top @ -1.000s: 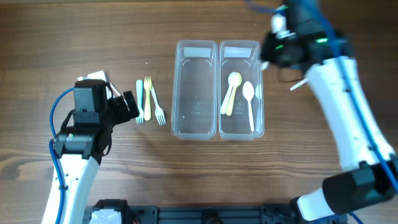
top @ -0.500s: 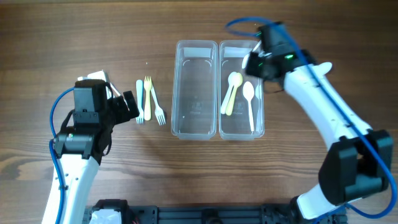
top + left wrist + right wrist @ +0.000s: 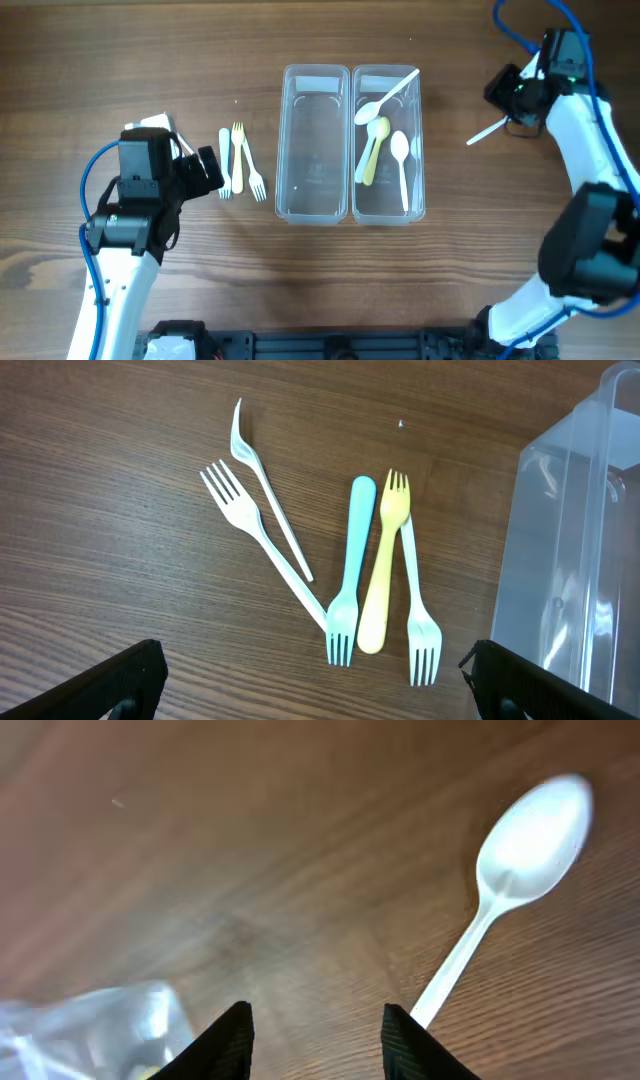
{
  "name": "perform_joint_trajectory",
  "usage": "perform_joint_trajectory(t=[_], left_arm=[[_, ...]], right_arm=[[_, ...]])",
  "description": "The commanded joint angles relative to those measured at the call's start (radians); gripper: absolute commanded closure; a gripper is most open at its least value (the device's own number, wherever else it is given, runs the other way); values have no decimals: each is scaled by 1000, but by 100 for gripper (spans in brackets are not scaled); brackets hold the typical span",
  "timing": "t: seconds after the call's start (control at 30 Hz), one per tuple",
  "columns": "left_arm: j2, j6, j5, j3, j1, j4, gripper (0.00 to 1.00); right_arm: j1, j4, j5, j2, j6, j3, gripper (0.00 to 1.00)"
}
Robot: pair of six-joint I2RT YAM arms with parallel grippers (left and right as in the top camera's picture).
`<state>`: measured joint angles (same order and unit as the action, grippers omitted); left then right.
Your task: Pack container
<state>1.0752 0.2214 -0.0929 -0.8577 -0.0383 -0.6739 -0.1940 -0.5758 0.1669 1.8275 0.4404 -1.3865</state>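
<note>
Right gripper [image 3: 315, 1038] first: only its two dark fingertips [image 3: 232, 1038] poke into the wrist view, spread with bare wood between them, so it's open and holding nothing. Just ahead and to its right, a white spoon [image 3: 512, 860] lies flat on the table [image 3: 250, 840], bowl pointing away and handle slanting back until it vanishes behind the right fingertip. A blurry corner of the right tub [image 3: 90, 1025] sits off to its left, contents unreadable there. Overhead shows that arm stretched far out beyond the tubs, wrist turned back toward them. The left gripper [image 3: 315, 690] is splayed wide too, tips barely in frame. Five forks [image 3: 345, 590] fan out ahead of it, mostly lengthwise, with the left tub [image 3: 560, 540] further right and partly cut off. That arm is bent at the elbow.
</note>
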Motion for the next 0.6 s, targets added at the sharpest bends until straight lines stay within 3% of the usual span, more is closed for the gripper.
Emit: perform_joint_trajectory(t=[0.0,0.13,0.37,0.57], left_arm=[[1,-16,-13,-21,-5,3,0],[1,-16,-13,-21,-5,3,0],[1,-16,-13,-21,-5,3,0],[1,-16,-13,-21,-5,3,0]], right_arm=[[-34,24,45,146,34,-18,58],[-54,71,59,205,43,-18,59],[-56,66,-129,216,248,-18,53],[-63,64,-146,278,251,-18,52]])
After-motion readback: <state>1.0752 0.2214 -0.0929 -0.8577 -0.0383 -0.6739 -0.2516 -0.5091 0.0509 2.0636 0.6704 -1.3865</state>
